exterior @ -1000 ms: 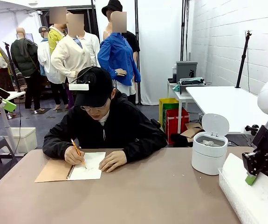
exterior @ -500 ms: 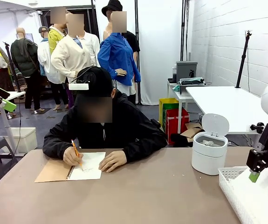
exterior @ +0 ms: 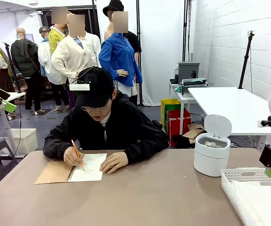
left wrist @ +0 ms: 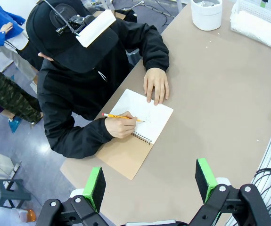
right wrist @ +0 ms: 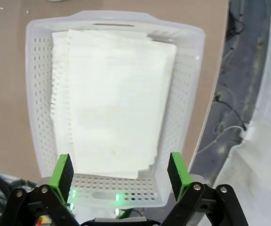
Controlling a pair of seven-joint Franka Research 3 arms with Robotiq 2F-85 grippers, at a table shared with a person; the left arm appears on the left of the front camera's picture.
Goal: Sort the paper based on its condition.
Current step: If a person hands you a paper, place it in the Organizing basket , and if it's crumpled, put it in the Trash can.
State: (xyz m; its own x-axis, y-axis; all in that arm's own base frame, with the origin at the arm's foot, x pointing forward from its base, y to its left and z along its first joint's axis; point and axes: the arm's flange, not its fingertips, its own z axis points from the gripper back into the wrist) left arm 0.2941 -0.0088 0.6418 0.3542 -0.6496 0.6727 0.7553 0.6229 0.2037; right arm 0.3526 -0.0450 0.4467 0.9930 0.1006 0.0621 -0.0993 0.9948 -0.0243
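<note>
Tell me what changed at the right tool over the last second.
The right tool opened, releasing a flat sheet into the white basket, and withdrew up and rightward. The person writing in the notebook and the white bin stayed as they were.

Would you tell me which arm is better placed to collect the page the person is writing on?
Probably left: the left gripper, open, looks down on the notebook page, while the right gripper hangs open over the basket of sheets.
</note>
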